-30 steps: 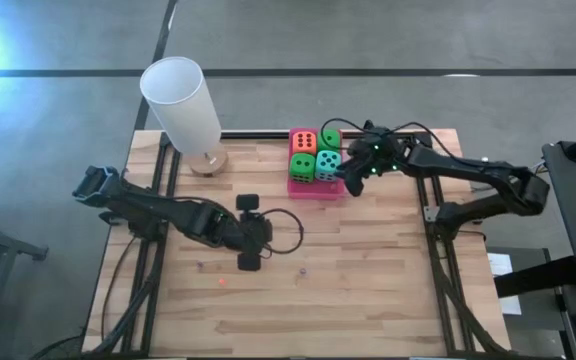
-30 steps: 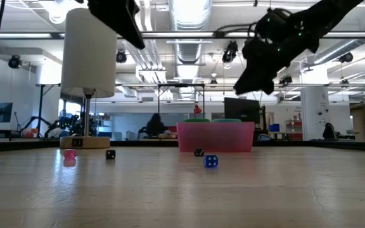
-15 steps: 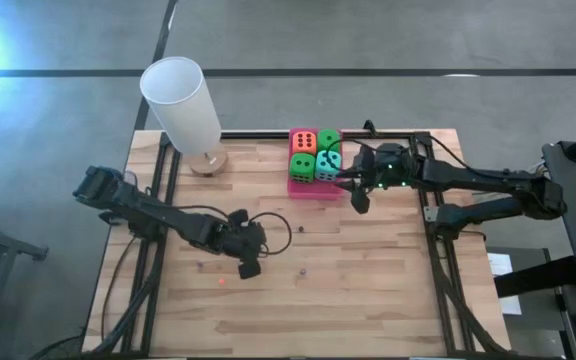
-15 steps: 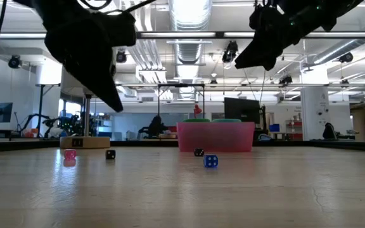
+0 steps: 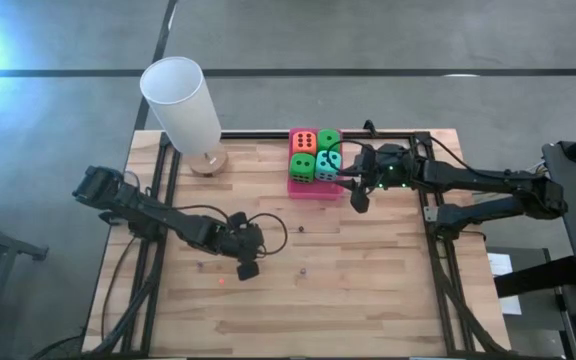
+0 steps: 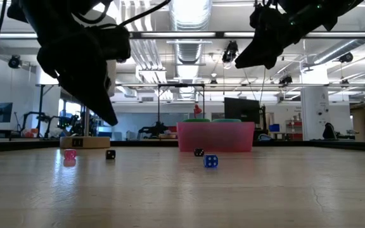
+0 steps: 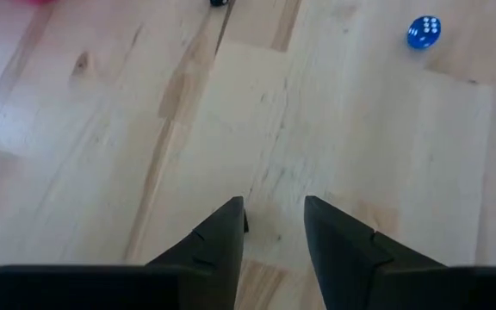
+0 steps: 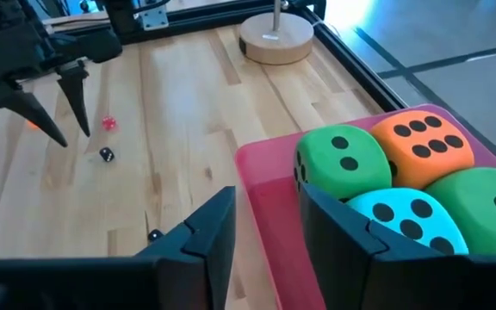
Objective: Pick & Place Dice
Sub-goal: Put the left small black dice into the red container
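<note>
Four soft dice sit packed in a pink tray (image 5: 313, 189) at the table's far middle. They are an orange-red die (image 5: 303, 141), two green dice (image 5: 329, 139) (image 5: 302, 166) and a teal die (image 5: 327, 163). My right gripper (image 5: 356, 196) is open and empty, raised just right of the tray. In its wrist view (image 8: 265, 215) its fingers stand over the tray's corner (image 8: 265, 185). My left gripper (image 5: 247, 267) is open and empty above bare wood left of centre (image 7: 274, 215).
A white lamp (image 5: 181, 98) on a round wooden base stands at the far left. Tiny dice lie scattered on the wood: a blue one (image 6: 211, 161), a pink one (image 6: 70, 154) and two black ones (image 6: 110, 154) (image 6: 198, 152). The nearest part of the table is bare wood.
My left gripper has come down toward the table left of centre. My right gripper has risen and drawn slightly toward the near edge beside the tray, its arm straightening. The dice in the tray have stayed put.
</note>
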You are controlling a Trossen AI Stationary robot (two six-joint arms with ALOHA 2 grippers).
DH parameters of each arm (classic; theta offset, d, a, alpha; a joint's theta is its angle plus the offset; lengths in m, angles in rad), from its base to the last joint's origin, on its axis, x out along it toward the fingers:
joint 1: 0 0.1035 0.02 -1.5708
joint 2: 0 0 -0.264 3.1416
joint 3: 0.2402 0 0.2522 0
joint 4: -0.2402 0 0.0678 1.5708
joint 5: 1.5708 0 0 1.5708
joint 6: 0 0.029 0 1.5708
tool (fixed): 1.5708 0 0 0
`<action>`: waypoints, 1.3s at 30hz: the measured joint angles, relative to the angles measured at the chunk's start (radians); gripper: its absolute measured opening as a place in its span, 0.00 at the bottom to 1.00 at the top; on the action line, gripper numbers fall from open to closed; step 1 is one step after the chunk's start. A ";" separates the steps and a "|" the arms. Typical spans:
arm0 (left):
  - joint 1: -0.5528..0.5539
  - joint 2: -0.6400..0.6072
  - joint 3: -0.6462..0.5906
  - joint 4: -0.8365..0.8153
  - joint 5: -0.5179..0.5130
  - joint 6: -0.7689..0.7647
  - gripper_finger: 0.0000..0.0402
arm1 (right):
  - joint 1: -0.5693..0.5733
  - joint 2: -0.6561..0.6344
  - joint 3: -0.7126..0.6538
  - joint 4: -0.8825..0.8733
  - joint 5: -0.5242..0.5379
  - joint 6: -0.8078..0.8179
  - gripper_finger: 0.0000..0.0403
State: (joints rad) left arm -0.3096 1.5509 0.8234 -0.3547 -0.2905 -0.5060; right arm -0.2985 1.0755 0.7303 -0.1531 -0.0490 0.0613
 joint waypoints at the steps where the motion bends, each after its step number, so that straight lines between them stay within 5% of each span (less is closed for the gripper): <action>1: 0.000 0.000 0.000 0.000 0.000 0.000 0.31 | 0.000 0.000 0.000 -0.001 0.000 -0.001 0.32; 39: 0.005 0.004 -0.243 0.350 -0.091 -0.031 0.30 | 0.000 0.000 0.000 -0.023 -0.002 -0.010 0.26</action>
State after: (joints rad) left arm -0.3050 1.5550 0.5804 -0.0049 -0.3813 -0.5369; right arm -0.2985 1.0756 0.7303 -0.1764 -0.0513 0.0517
